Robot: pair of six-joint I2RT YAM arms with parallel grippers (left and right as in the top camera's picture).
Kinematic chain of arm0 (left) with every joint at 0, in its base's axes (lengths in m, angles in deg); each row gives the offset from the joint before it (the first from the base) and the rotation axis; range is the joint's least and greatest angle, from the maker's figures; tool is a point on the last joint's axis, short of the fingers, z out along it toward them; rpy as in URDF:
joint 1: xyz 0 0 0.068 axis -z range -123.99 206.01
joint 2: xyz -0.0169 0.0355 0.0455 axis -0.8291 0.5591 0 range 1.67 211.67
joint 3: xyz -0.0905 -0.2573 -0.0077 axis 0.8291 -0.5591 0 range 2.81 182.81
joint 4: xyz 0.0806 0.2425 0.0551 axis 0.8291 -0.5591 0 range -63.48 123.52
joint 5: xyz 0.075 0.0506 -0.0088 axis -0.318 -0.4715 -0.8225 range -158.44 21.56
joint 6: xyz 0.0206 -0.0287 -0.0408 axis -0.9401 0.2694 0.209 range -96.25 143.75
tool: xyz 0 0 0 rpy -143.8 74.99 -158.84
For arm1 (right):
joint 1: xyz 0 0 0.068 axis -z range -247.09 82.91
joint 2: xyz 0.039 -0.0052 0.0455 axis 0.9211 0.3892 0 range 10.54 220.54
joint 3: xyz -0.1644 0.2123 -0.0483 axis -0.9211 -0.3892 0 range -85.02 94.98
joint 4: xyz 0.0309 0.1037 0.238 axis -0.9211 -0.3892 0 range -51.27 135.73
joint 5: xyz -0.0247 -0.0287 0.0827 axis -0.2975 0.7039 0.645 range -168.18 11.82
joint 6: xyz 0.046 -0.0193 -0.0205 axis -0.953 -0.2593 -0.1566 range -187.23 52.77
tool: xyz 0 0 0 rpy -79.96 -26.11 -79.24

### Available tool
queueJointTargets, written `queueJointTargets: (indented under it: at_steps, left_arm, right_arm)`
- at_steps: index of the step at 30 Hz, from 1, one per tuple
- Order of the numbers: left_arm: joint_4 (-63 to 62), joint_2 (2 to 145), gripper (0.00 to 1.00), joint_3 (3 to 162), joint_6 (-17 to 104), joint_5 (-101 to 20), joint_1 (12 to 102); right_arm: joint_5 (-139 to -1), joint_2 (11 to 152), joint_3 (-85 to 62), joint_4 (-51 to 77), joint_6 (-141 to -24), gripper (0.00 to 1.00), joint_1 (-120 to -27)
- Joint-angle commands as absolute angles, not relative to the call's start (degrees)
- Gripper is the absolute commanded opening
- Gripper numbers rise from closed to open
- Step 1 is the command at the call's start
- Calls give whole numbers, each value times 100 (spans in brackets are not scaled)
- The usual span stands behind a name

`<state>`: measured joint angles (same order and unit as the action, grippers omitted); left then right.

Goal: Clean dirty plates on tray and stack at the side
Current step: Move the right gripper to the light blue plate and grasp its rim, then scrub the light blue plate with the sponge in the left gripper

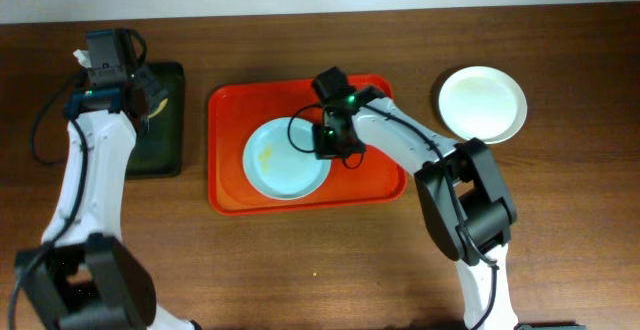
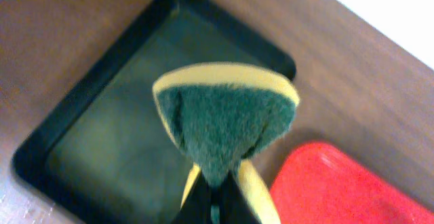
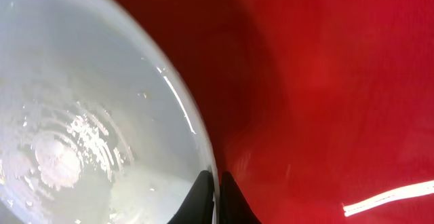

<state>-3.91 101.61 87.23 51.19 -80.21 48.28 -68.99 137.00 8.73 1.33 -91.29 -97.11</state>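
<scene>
A pale blue plate with a yellow smudge lies on the red tray. My right gripper is shut on that plate's right rim; the wrist view shows the fingers pinching the plate's rim over the tray. A cream-white plate sits on the table to the right of the tray. My left gripper is shut on a green and yellow sponge above a dark tub.
The dark green-black tub stands left of the tray on the brown wooden table. The tray's corner shows in the left wrist view. Black cables hang near both arms.
</scene>
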Motion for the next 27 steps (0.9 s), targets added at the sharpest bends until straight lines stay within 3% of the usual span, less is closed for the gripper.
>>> queueJointTargets:
  at_steps: [1, 12, 18, 24, 27]
  left_arm:
    - [72, 10882, 0, 8716, 4911, -8283, 4503]
    - [564, 12692, 0, 8719, 4710, -7956, 3969]
    - [-166, 11835, 0, 9293, 4378, -7654, 3971]
    - [-1010, 10128, 0, 9501, 4376, -4990, 3976]
    - [-1842, 10108, 0, 9453, 4288, -4780, 4181]
  right_arm:
    - [-7001, 14154, 799, 122, -9175, 4, -9908]
    - [-6997, 14176, 799, 257, -9175, 4, -9895]
    - [-6995, 14176, 799, 271, -9172, 4, -9895]
    - [-6975, 14176, 799, 271, -9170, 4, -9895]
    - [-6964, 14174, 819, 290, -9019, 4, -9888]
